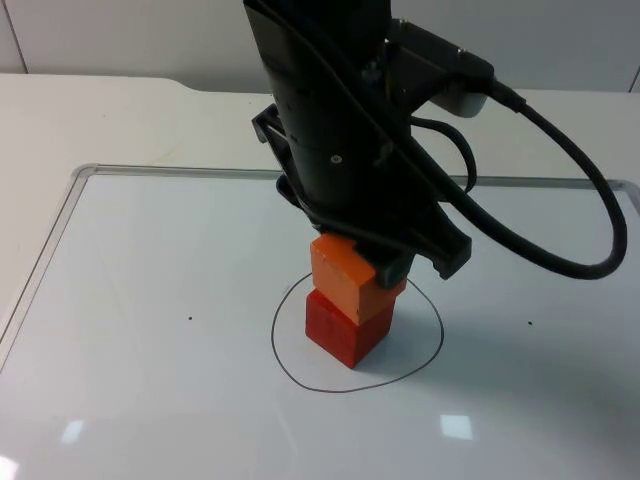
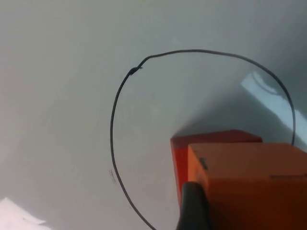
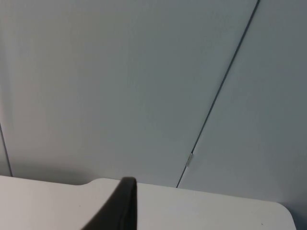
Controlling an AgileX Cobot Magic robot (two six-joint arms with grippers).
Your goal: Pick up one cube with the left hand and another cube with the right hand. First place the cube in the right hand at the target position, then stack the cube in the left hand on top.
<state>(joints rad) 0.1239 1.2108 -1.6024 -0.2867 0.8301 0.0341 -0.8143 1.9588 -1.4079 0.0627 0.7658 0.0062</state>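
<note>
Slightly askew, matte orange cube (image 1: 345,277) tops glossy red cube (image 1: 345,328).

White table (image 1: 150,300), red cube (image 1: 345,328) inside drawn circle (image 1: 285,365)

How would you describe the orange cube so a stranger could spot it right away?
Find the circle drawn in black on the white table. Inside it a red cube stands, and the orange cube sits on top of it, slightly askew, under the left gripper. It is the upper, lighter-coloured one of the two.
</note>
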